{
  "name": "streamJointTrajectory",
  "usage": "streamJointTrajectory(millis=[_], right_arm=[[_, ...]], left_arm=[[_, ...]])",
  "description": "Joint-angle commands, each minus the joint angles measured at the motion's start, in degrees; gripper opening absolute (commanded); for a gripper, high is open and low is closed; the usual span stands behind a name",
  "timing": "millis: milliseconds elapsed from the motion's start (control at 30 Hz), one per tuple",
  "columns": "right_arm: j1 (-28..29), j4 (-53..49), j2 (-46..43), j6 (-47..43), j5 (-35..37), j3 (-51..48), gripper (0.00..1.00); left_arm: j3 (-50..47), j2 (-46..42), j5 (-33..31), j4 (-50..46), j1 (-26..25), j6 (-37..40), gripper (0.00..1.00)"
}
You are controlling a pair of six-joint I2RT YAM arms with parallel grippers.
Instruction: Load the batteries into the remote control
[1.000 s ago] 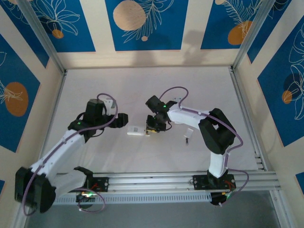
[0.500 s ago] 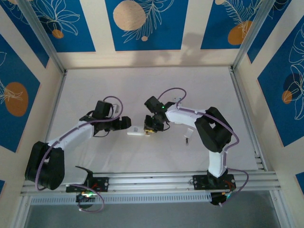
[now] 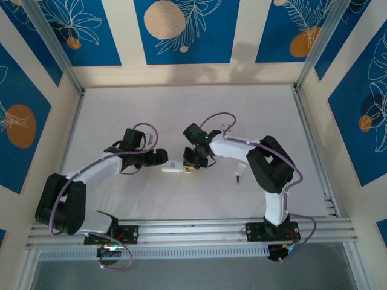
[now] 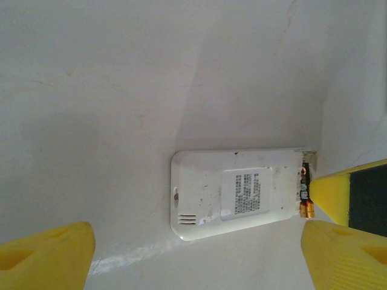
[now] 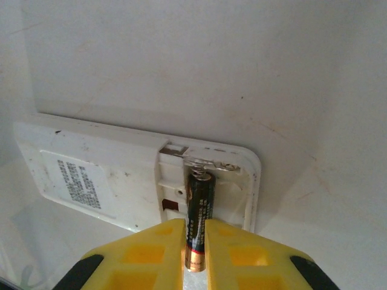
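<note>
Half done at most, by the look of it. Clamped in the right gripper [image 5: 195,232]: one battery [image 5: 198,208], dark with a copper end, squeezed between the yellow fingers [image 5: 151,248] and nosed tip-first against the spring [image 5: 202,163] in the open bay [image 5: 233,181] of the remote [image 5: 91,175]. Not yet seated, it seems: copper end out over the bay's rim, held rather than lying flat. Just right of it, an empty-looking slot [image 5: 172,196] with a bare contact, so probably a second cell to fetch after this one. No cover on the bay either.

Lying back-up at the middle of the table [image 3: 181,109], label [image 5: 75,181] on top, between the two arms, bay at the right end. From overhead, right gripper on that right end; left gripper [image 3: 158,158] just beside the remote's left end, apart from it. Spread wide and carrying nothing, going by the left wrist view, with fingers [image 4: 48,254] far apart at either side.

Left to do, as a guess: press the cell down and let go, fill the other slot, close the bay.
</note>
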Motion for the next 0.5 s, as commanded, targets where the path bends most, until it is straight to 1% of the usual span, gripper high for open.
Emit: streamJointTrajectory(millis=[0, 67, 300, 467], right_arm=[[0.42, -0.67, 1.23, 0.50, -1.20, 0.25, 0.16], [0.57, -0.81, 1.62, 0.30, -0.94, 0.32, 0.15], [1.24, -0.56, 2.74, -1.03, 1.06, 0.11, 0.11], [3.04, 0.59, 3.82, -3.16, 5.78, -0.31, 0.09]], left_arm=[[-0.60, 1.25, 2.58, 1.66, 0.76, -0.45, 0.84], [-0.60, 2.21, 3.50, 2.06, 0.75, -0.55, 0.82], [-0.25, 6.48, 7.30, 3.25, 0.75, -0.05, 0.66], [0.96, 9.57, 8.82, 2.31, 0.76, 1.34, 0.59]])
